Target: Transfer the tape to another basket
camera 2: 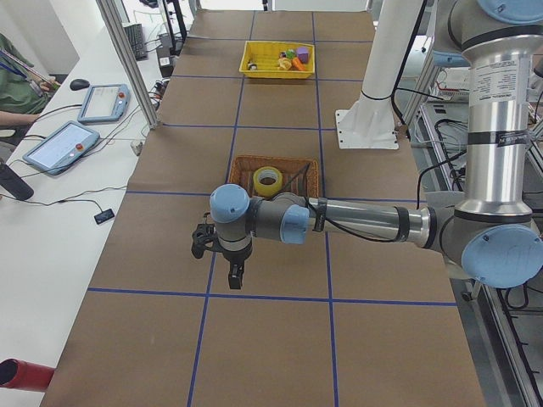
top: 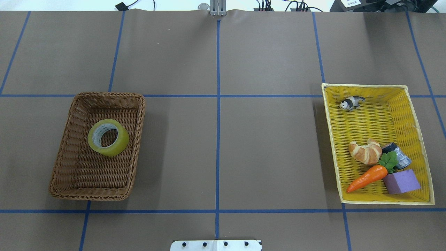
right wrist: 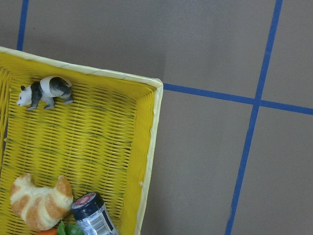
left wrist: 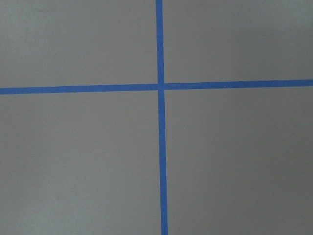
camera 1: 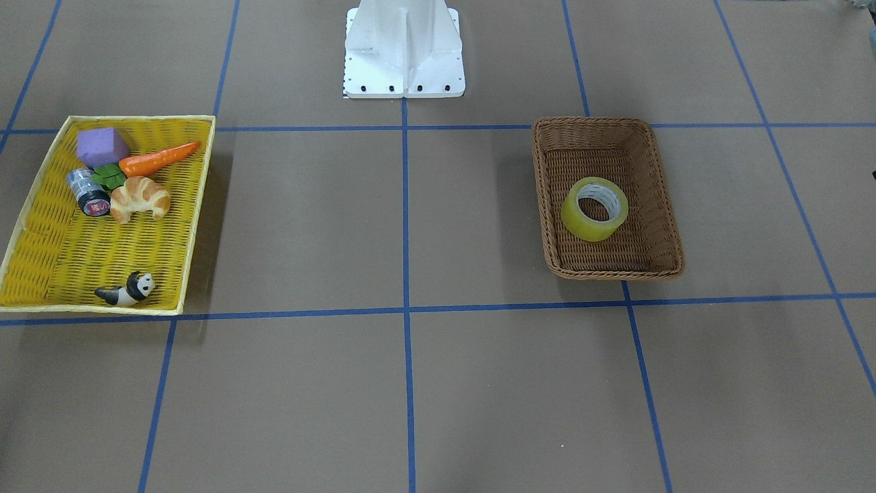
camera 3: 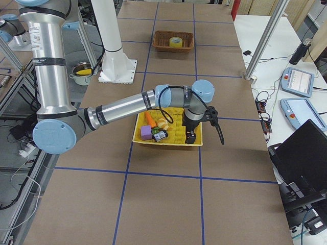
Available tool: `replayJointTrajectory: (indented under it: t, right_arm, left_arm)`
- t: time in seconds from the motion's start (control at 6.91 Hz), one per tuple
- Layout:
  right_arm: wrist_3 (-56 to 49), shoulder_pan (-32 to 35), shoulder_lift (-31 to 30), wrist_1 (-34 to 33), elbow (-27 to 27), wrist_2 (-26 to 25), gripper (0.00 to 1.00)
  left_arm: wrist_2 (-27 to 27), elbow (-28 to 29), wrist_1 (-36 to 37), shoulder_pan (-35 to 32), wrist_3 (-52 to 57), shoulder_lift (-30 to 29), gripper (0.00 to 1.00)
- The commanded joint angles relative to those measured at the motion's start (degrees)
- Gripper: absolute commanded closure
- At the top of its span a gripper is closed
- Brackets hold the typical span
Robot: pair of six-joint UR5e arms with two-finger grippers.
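Note:
The yellow translucent tape (camera 1: 582,222) lies tilted inside the brown wicker basket (camera 1: 602,124); both also show in the overhead view, tape (top: 120,140) and basket (top: 108,94). My left gripper (camera 2: 221,259) shows only in the exterior left view. It hangs over bare table, short of the basket (camera 2: 271,158) and apart from the tape (camera 2: 269,180). My right gripper (camera 3: 206,137) shows only in the exterior right view, above the yellow tray's near edge. I cannot tell whether either gripper is open or shut.
The shallow yellow tray (top: 366,85) holds a croissant (top: 364,151), a carrot (top: 367,177), a purple block (top: 401,182), a silver-black cylinder (top: 399,157) and a panda figure (top: 352,102). The robot's white base (camera 1: 404,61) stands between the baskets.

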Motion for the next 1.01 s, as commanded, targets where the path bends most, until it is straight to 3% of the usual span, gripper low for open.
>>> replayJointTrajectory:
  t: [0.0, 0.14, 0.58, 0.87]
  right_arm:
    - [0.7, -3.0, 1.0, 10.6, -7.1, 3.7, 0.0]
    - [3.3, -3.0, 2.9, 15.2, -12.6, 4.3, 0.0]
    - [3.6, -2.7, -1.5, 14.8, -4.9, 4.7, 0.0]
    - [3.4, -0.4, -1.6, 14.8, -4.5, 4.5, 0.0]
  left_arm:
    - [0.0, 4.8, -8.7, 0.1, -0.4, -0.8, 0.02]
    - [0.1, 5.4, -8.8, 0.2, -0.7, -2.2, 0.02]
    - [-3.2, 4.3, -8.8, 0.0, -0.6, -1.7, 0.02]
    - [-3.3, 2.1, -8.3, -0.2, -0.6, -1.5, 0.02]
